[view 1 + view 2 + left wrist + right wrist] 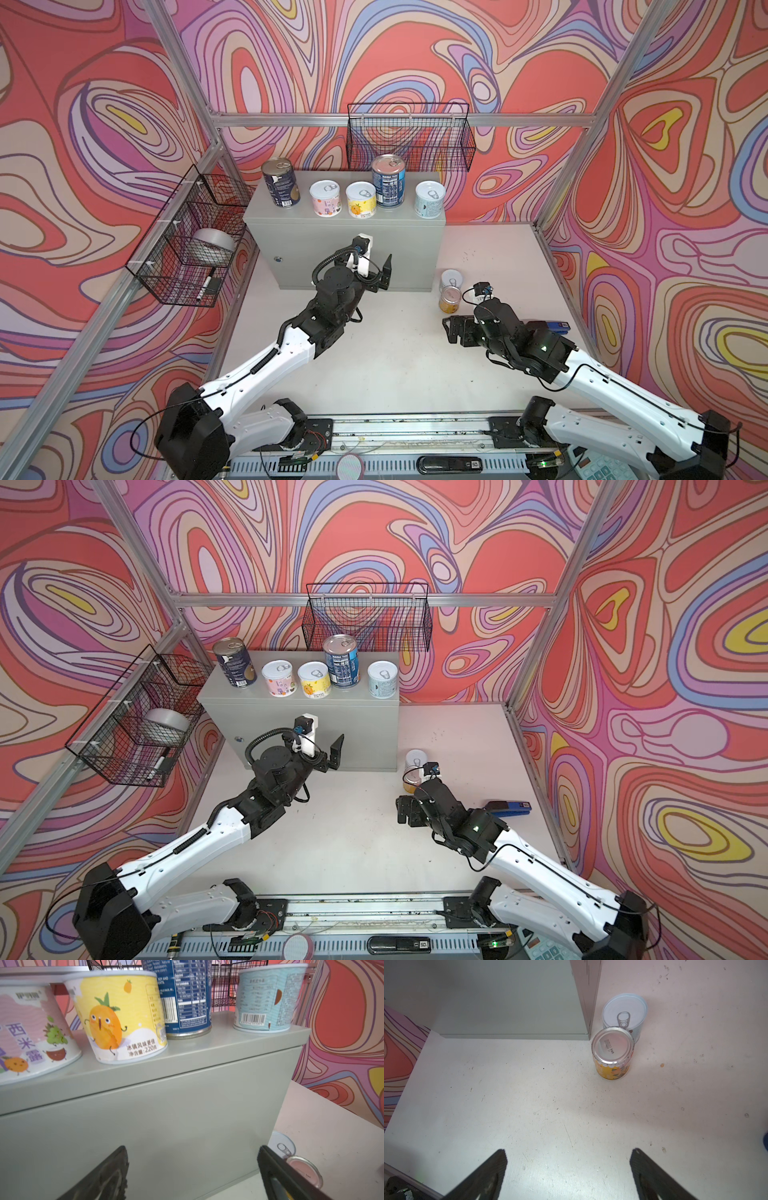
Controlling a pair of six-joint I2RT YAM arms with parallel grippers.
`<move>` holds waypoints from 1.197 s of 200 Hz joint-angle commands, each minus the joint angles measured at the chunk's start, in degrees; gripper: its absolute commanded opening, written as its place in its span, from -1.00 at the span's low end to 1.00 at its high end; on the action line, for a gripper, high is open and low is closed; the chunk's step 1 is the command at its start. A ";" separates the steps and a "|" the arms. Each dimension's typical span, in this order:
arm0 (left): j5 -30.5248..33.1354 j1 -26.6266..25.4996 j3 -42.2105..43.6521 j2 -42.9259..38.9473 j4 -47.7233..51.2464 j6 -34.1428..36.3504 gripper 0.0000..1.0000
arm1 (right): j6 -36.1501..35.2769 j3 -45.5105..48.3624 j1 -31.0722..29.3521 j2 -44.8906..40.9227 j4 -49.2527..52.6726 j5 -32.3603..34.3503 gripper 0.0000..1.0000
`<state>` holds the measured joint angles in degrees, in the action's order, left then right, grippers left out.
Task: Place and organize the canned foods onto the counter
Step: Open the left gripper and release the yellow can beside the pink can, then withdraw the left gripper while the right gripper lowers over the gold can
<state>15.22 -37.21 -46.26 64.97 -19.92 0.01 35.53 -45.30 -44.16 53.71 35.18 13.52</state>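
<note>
Both arms' fingers (568, 1169) (192, 1167) gape empty; 5 cans (360, 199) top the counter (349, 245).

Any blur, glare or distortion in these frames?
Left wrist view: pink can and yellow can bulge from lens distortion; left gripper fingertips soft. Right wrist view: glare on the orange can end. Both top views: sharp, evenly lit.
</note>
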 commanded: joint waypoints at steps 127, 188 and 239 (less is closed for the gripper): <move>2.01 -0.32 5.64 -4.35 6.08 5.63 1.00 | -1.37 -8.62 3.42 15.37 -2.28 -6.67 0.90; -4.17 -0.32 7.27 -1.80 5.52 2.30 1.00 | 1.74 -11.48 5.84 23.52 -2.16 -5.81 0.76; -6.67 -0.32 11.06 -2.83 3.85 0.74 1.00 | 4.40 -11.51 10.07 26.62 -2.37 -4.12 0.46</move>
<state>10.90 -37.21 -36.47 63.00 -13.93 2.42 37.43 -55.57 -36.97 78.94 32.10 7.55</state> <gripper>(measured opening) 0.999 0.753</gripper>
